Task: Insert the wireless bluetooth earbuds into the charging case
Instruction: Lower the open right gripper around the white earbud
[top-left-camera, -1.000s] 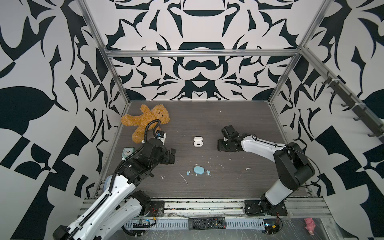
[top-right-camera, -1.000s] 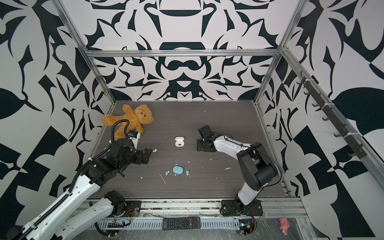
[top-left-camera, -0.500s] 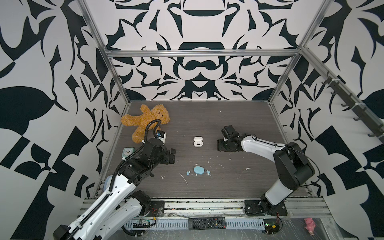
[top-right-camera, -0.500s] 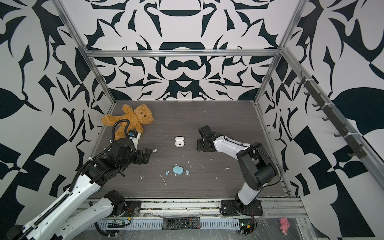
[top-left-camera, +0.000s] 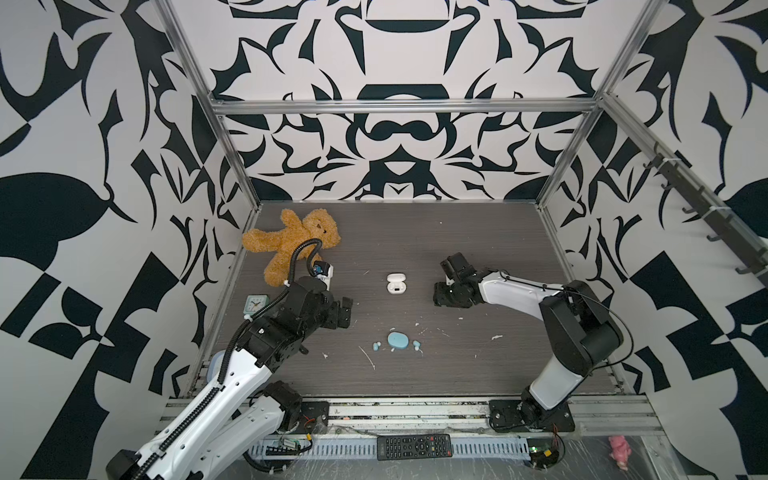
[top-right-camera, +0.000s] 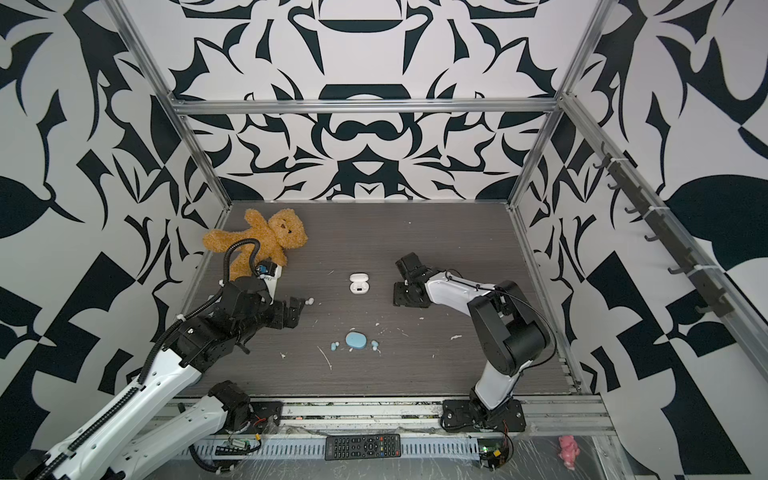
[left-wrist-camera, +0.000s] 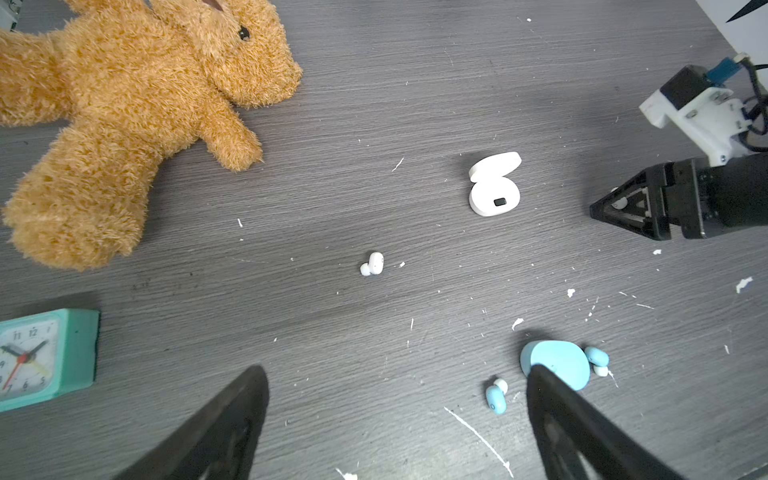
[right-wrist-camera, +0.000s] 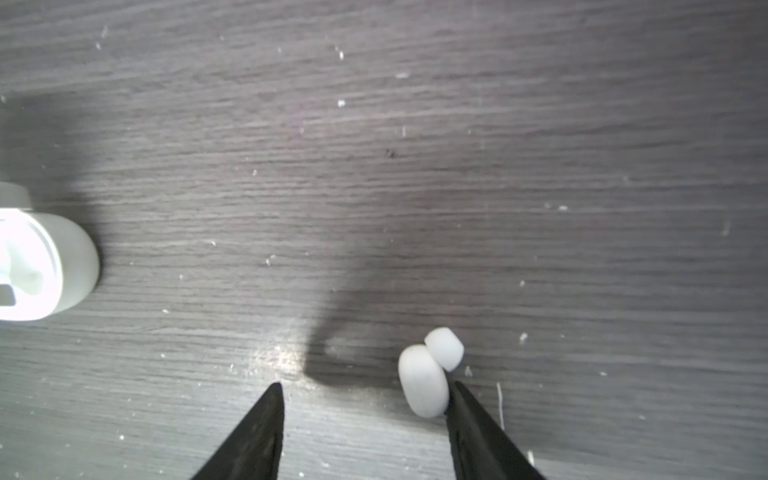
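Note:
The white charging case (top-left-camera: 395, 284) (top-right-camera: 358, 284) lies open mid-table. My right gripper (right-wrist-camera: 365, 388) (top-left-camera: 442, 293) is down at the table just right of it, open. One white earbud (right-wrist-camera: 428, 374) lies between its fingers, touching one finger (right-wrist-camera: 469, 415) and well clear of the other. A second white earbud (left-wrist-camera: 372, 264) (top-right-camera: 308, 301) lies on the table ahead of my left gripper (left-wrist-camera: 397, 370) (top-left-camera: 345, 311), which is wide open and empty. Nearer the front, a closed light blue case (top-left-camera: 398, 340) (left-wrist-camera: 557, 361) has a blue earbud on either side (left-wrist-camera: 496, 397) (left-wrist-camera: 597, 359).
A brown teddy bear (top-left-camera: 291, 245) lies at the back left, with a small teal clock (left-wrist-camera: 41, 357) near the left wall. White flecks and scuffs dot the grey table (top-left-camera: 478, 232). A black remote (top-left-camera: 413, 446) rests on the front rail.

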